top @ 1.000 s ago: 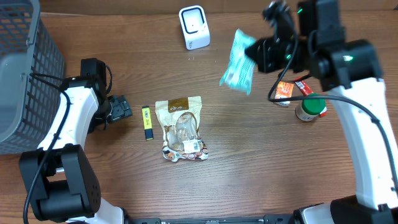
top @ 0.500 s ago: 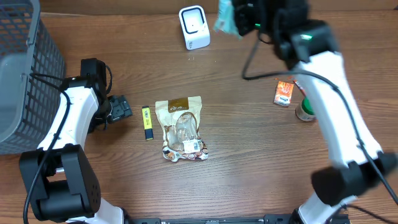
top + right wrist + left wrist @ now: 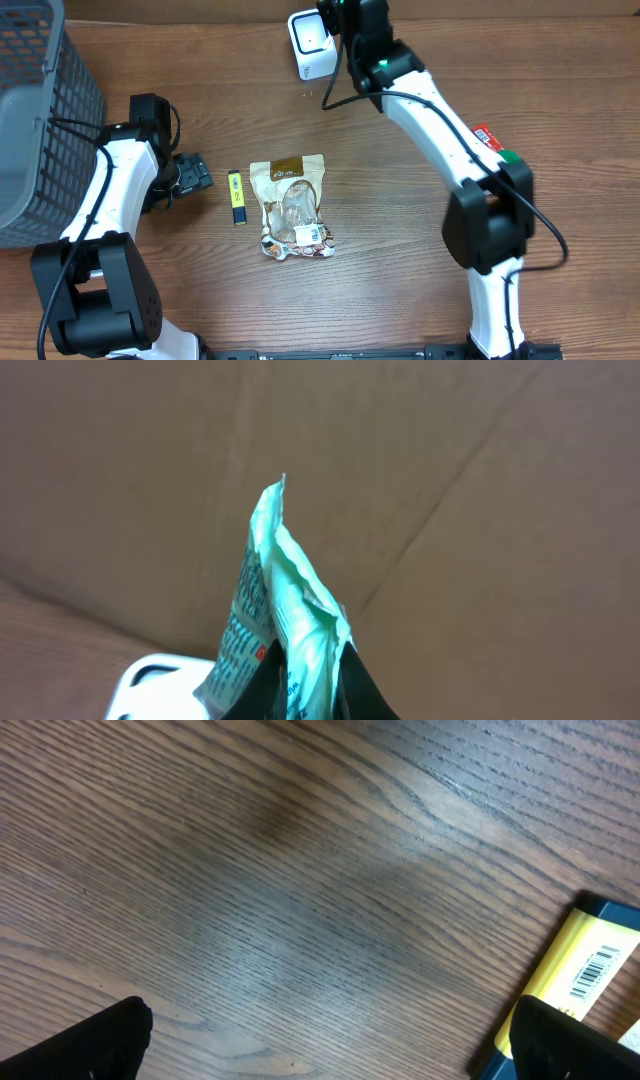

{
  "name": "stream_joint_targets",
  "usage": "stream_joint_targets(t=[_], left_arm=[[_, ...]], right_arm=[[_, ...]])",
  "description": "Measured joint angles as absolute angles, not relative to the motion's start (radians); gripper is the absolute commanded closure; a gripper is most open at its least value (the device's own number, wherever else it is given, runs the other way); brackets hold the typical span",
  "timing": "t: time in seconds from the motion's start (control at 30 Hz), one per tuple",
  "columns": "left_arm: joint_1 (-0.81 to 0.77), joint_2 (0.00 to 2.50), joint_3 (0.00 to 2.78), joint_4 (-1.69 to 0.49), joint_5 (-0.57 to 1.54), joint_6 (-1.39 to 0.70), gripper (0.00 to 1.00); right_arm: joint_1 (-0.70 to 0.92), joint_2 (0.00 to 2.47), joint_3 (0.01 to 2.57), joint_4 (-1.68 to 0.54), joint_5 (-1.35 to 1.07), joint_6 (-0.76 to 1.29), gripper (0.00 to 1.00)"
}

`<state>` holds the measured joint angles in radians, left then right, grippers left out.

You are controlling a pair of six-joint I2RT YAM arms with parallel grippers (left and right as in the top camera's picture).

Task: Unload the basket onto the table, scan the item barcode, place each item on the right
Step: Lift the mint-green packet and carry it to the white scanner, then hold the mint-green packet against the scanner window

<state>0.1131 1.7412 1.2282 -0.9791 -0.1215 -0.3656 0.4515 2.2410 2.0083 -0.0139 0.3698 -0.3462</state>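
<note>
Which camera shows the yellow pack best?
Overhead: the whole yellow pack lies beside the snack bag. Left wrist catches only one end, with a barcode. Right wrist misses it.

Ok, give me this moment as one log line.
right gripper: shut on green packet, at white scanner | left gripper: open, near yellow item | pouch: untouched on table

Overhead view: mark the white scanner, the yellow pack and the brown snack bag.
white scanner (image 3: pixel 308 42), overhead view, its front face.
yellow pack (image 3: pixel 236 197), overhead view, mid-body.
brown snack bag (image 3: pixel 291 206), overhead view, its clear window.
</note>
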Motion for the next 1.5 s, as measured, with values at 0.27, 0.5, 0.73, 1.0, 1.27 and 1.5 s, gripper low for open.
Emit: stream_joint_targets(t=[0.27, 0.5, 0.73, 1.0, 1.27, 1.5], left_arm=[[0.113, 1.741, 1.228, -0.98, -0.121, -0.366, 0.0], [0.113, 1.741, 1.228, -0.98, -0.121, -0.366, 0.0], [0.113, 1.741, 1.228, -0.98, -0.121, -0.366, 0.0], [0.113, 1.741, 1.228, -0.98, -0.121, -0.366, 0.0], [0.113, 1.741, 1.228, -0.98, -0.121, -0.366, 0.0], [0.113, 1.741, 1.228, -0.98, -0.121, -0.366, 0.0]], right_arm=[[0.451, 2.397, 2.008, 0.212, 0.427, -0.44, 0.96], [0.453, 2.446, 2.008, 0.26, 0.457, -0.472, 0.96], [0.472, 2.463, 2.008, 0.26, 0.48, -0.475, 0.96], [0.507, 2.466, 2.008, 0.27, 0.527, -0.475, 0.96], [0.508, 2.526, 2.008, 0.353, 0.64, -0.476, 0.96], [0.514, 2.552, 2.008, 0.374, 0.655, -0.476, 0.96]])
